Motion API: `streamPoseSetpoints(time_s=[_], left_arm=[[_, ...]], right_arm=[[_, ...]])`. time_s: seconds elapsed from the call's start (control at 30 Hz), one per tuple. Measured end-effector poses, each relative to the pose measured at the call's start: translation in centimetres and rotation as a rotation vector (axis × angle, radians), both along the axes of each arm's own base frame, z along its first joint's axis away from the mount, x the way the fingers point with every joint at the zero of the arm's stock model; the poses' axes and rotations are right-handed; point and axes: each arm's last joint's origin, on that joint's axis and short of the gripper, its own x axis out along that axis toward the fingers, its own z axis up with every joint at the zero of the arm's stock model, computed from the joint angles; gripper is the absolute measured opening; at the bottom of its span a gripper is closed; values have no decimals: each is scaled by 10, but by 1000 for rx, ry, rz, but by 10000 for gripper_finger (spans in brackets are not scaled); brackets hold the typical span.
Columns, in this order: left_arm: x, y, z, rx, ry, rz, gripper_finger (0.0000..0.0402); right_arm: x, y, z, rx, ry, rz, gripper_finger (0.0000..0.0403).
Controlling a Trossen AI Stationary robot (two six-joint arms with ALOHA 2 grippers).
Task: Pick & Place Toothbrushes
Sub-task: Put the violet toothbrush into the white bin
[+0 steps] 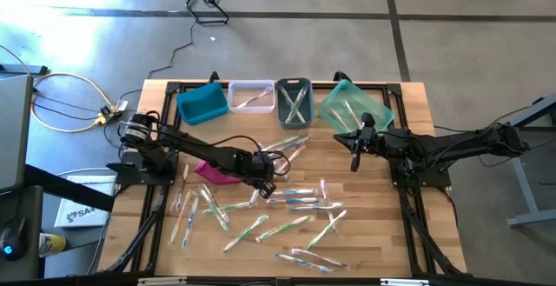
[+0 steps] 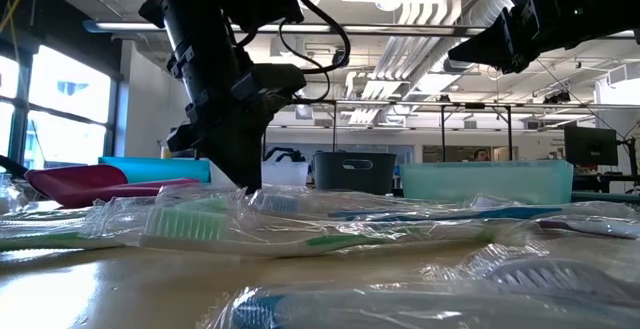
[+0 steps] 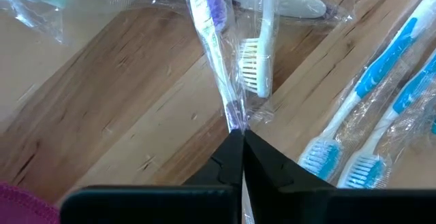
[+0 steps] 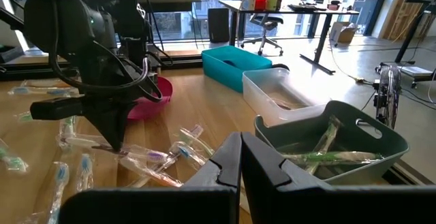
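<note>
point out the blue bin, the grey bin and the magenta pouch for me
blue bin (image 1: 201, 104), high view, on its bare floor
grey bin (image 1: 294, 83), high view, on its far rim
magenta pouch (image 1: 211, 173), high view, on the part showing beside the left arm

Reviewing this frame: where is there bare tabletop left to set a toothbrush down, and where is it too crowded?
Bare wood: between the teal bin and the scattered toothbrushes, under the right gripper; also the table's right front corner. Crowded: centre and left front, around the left gripper and magenta pouch.
</note>
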Motion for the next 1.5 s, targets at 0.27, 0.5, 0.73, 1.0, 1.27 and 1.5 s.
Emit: streamPoseSetpoints(time_s=[0.27,0.5,0.73,1.0,1.27,1.5], left_arm=[[-4,1,8,8,-5,-18,1],[-18,4,31,53,-12,3,0],[-29,7,62,101,-112,-50,0],[-48,11,95,191,-195,-119,0],[-72,18,122,357,-238,-137,0],[-83,23,139,505,-246,-145,0]], right_arm=[[0,0,0,0,0,0,3],[0,0,0,0,4,0,3],[0,0,-1,0,8,0,3],[0,0,-1,0,8,0,3],[0,0,-1,0,8,1,3],[0,0,-1,0,8,0,3]])
